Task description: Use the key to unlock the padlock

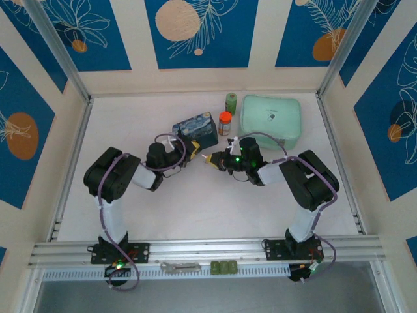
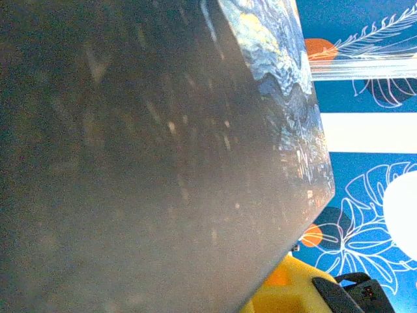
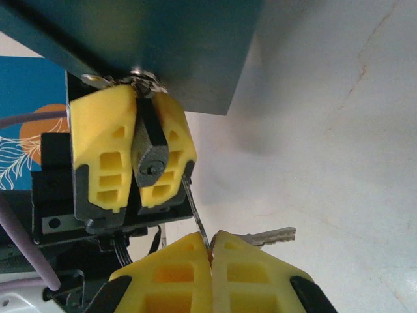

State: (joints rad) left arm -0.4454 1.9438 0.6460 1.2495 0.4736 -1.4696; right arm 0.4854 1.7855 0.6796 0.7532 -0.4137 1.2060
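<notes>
Left gripper (image 3: 144, 104) clamps the padlock (image 3: 151, 160), which hangs from the painted box (image 3: 163, 39). Right gripper (image 3: 210, 246), fingers pressed together, pinches the key (image 3: 264, 237) just right of the padlock, clear of its keyhole.

The top view is bright and even, its shadows soft. At my left wrist the painted box (image 2: 163, 163) is too near: dark, blurred, with small glints. My right wrist view is sharp; the table (image 3: 339, 163) carries a soft shadow.

Dark padlock (image 3: 151, 153), keyhole facing cam, thin silvery key (image 3: 195, 216) edge-on, tip just beside, outside keyhole
</notes>
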